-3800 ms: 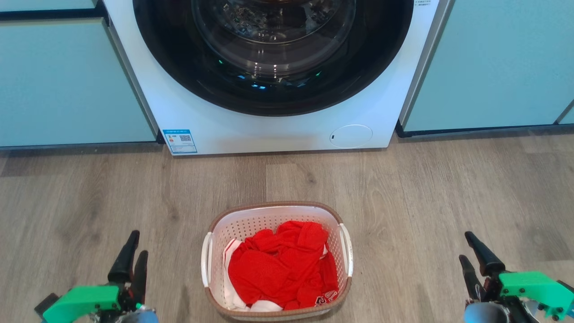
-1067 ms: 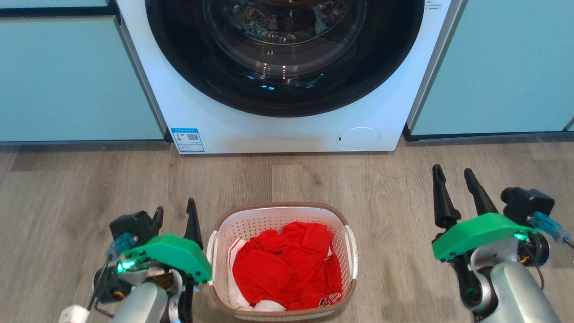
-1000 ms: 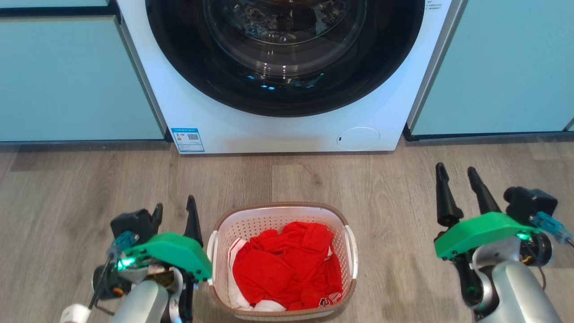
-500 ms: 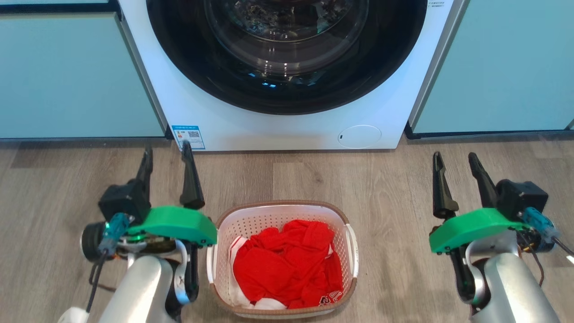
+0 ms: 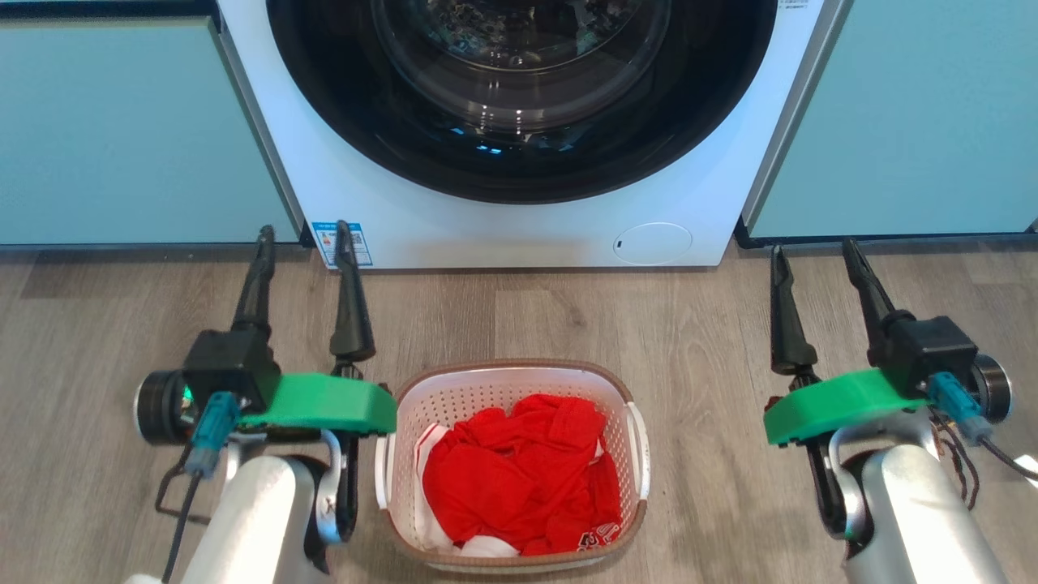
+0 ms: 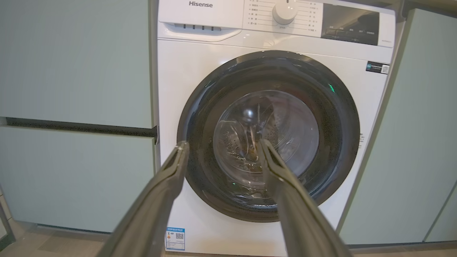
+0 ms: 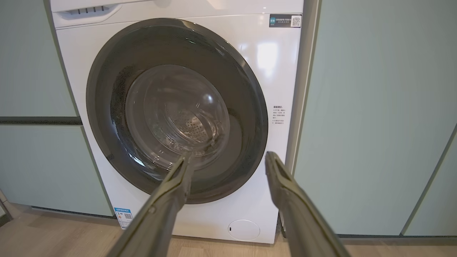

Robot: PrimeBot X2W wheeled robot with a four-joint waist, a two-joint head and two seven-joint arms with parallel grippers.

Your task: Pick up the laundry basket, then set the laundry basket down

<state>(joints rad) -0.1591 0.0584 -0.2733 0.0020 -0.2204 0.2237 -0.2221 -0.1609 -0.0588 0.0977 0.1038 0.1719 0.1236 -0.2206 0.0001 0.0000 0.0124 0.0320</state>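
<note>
Our basket (image 5: 474,396) stands upright on the floor (image 5: 122,324), square in front of the washer (image 5: 519,231), with a strip of bare boards between them. It is a small rounded-rectangular tub of white plastic. Its walls are dotted with rows of small holes, a brown woven-look rim (image 5: 511,364) runs round the top, and a white handle (image 5: 641,450) curves along each short side. It is heaped with crumpled red clothes (image 5: 519,478). A bit of white cloth (image 5: 478,550) shows at the near end, and a scrap of red-and-white print lies by the near right corner.

Our left gripper (image 5: 302,233) hangs just beside the basket's left side. In the head view its green housing (image 5: 324,401) overlaps the left handle, and we cannot tell whether the two touch. Its two dark fingers (image 5: 350,308) point toward the washer and stand spread, with nothing between them. In the left wrist view the left gripper (image 6: 223,143) frames the washer's round door (image 6: 267,135).

Our right gripper (image 5: 813,248) is well apart from the basket, out over the floor to its right. Its fingers are likewise spread and empty, aimed at the washer's right edge. In the right wrist view the right gripper (image 7: 229,156) points at the lower part of the door. Pale teal cabinets (image 5: 122,130) flank the washer on both sides.
</note>
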